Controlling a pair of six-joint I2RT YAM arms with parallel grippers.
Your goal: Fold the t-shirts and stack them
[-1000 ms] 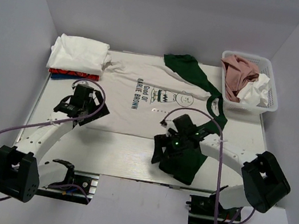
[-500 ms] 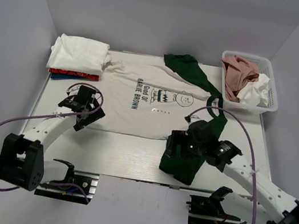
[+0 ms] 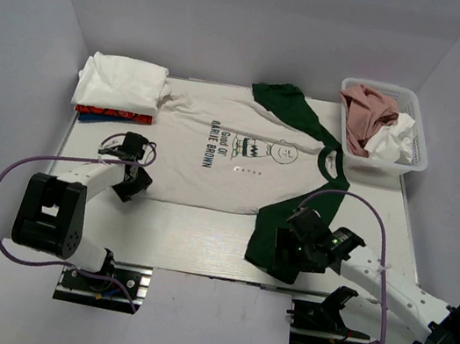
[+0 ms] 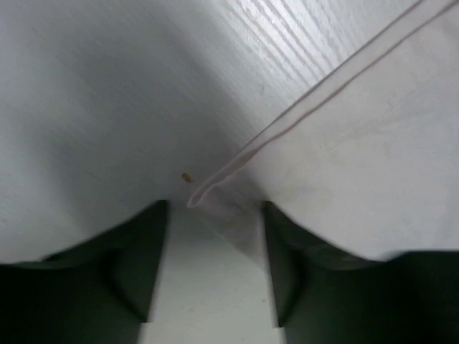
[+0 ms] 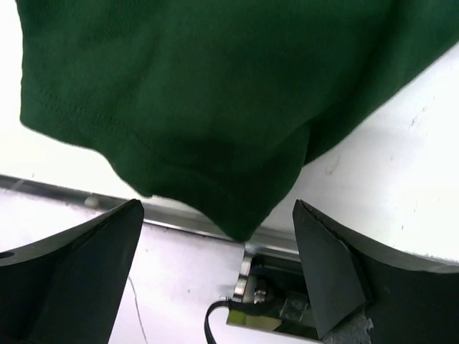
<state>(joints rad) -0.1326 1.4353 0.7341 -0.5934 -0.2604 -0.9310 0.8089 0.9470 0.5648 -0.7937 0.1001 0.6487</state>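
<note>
T-shirt with the cartoon print (image 3: 204,167) lies spread flat mid-surface (image 3: 182,239), collar toward 3 o'clock, hem toward 9, with one dark green sleeve (image 3: 276,238) reaching the near edge at 5 o'clock. Thin cotton, judged light and limp: it will sag and slide rather than hold a crease, so it is best taken at the doubled seams. Left jaws apart, straddling the hem corner (image 4: 208,195) at 8 o'clock, not closed on it; right jaws apart just short of the green cuff (image 5: 237,215); both stitched edges, likely the firmest holds.
</note>
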